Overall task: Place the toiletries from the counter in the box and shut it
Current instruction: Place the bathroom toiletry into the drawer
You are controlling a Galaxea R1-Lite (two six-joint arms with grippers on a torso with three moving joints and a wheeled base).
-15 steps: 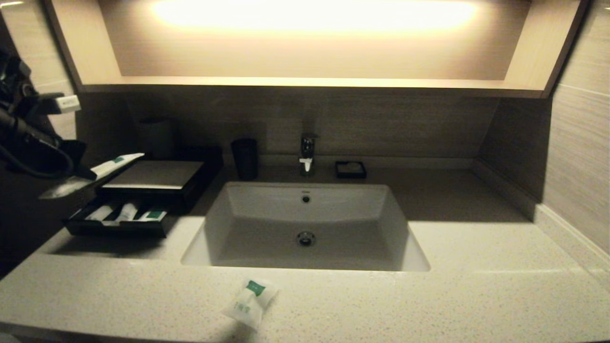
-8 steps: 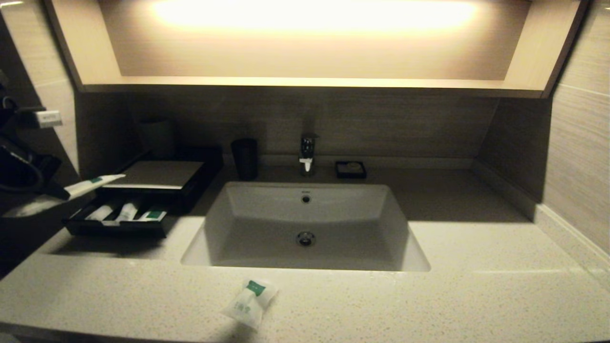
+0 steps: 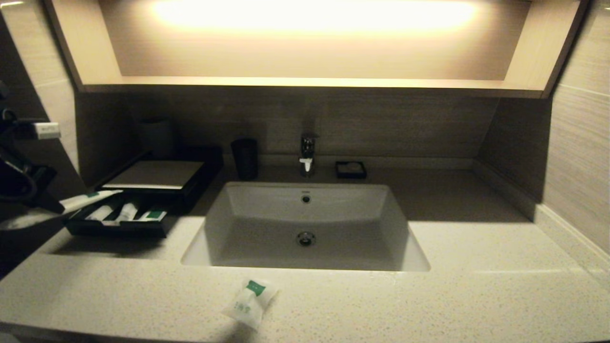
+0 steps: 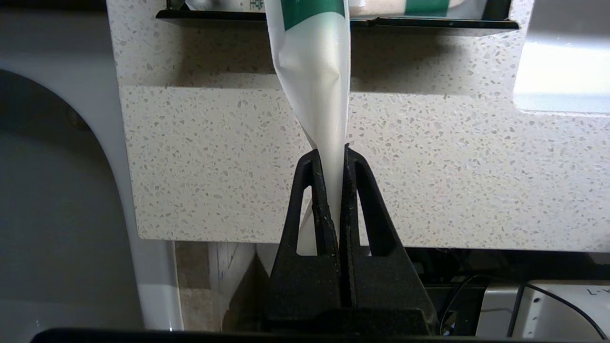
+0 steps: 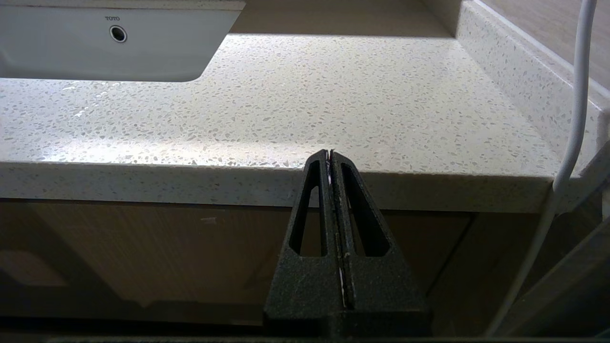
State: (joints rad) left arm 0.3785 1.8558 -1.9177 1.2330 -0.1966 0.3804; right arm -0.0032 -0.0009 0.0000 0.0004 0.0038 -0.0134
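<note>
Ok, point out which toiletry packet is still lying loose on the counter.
The squarish pouch with the green label, alone on the counter's front edge before the sink. The long slim packet is pinched in the left end effector; others lie in the box's tray.

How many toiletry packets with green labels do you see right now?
5. Three lie in the box's open tray. A long one is in the left pincer. A pouch lies on the counter's front edge. The tray may hide more.
</note>
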